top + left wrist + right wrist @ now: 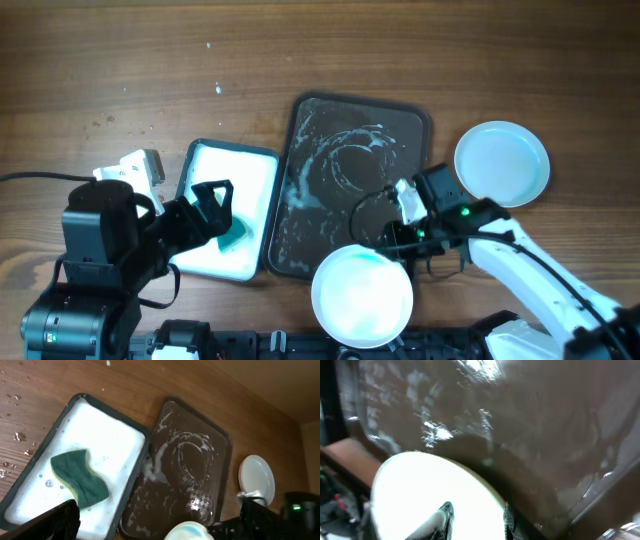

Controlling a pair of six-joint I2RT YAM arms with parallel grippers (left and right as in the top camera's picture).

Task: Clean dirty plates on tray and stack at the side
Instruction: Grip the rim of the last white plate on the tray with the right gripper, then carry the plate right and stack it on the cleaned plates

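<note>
Your right gripper [476, 510] straddles the rim of the teal-smeared plate [362, 297], one finger over it and one outside, probably to carry it over the near edge of the dark tray [350, 130]. You cannot tell whether it actually pinches. Your left gripper [212, 205] hangs wide open above the sponge [80, 477] in the soapy white tray [235, 148], apparently ready to fetch it. The side plate [502, 163] rests on the table and may hide another underneath.
</note>
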